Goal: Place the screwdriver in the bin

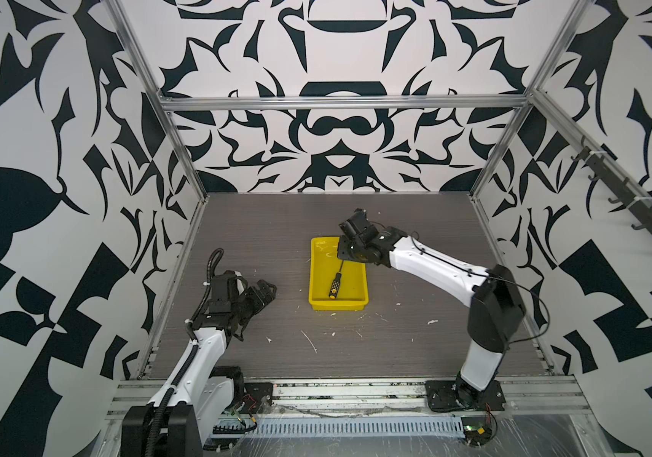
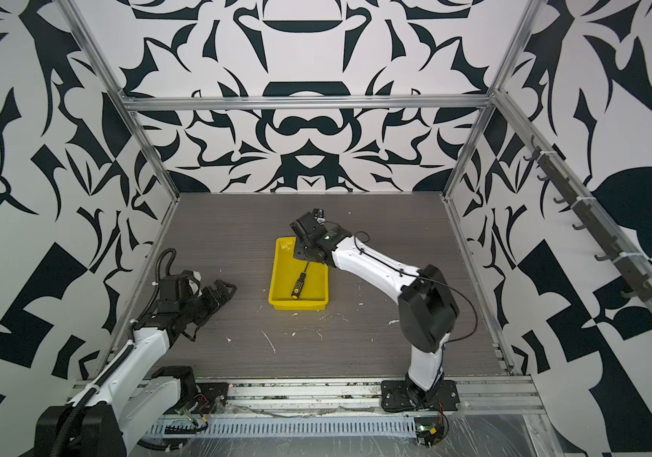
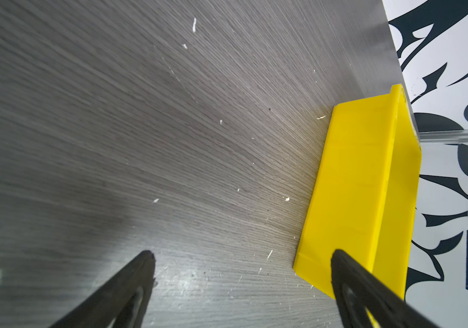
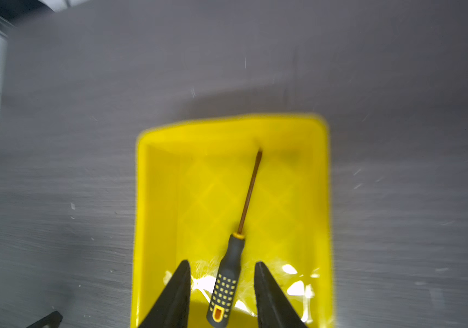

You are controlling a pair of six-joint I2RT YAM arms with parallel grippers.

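Release seems done: slim black yellow-dotted screwdriver (image 4: 228,272) lies in the shallow yellow plastic bin (image 4: 227,125), lower centre of frame; right gripper (image 4: 222,263) stands half open astride the handle, holding nothing. Next move probably needs a straight lift clear; left gripper (image 3: 242,252) is open, empty.

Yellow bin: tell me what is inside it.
A screwdriver lies on the bin's floor; nothing else shows. In both top views the right gripper covers its far corner and the shaft's tip.
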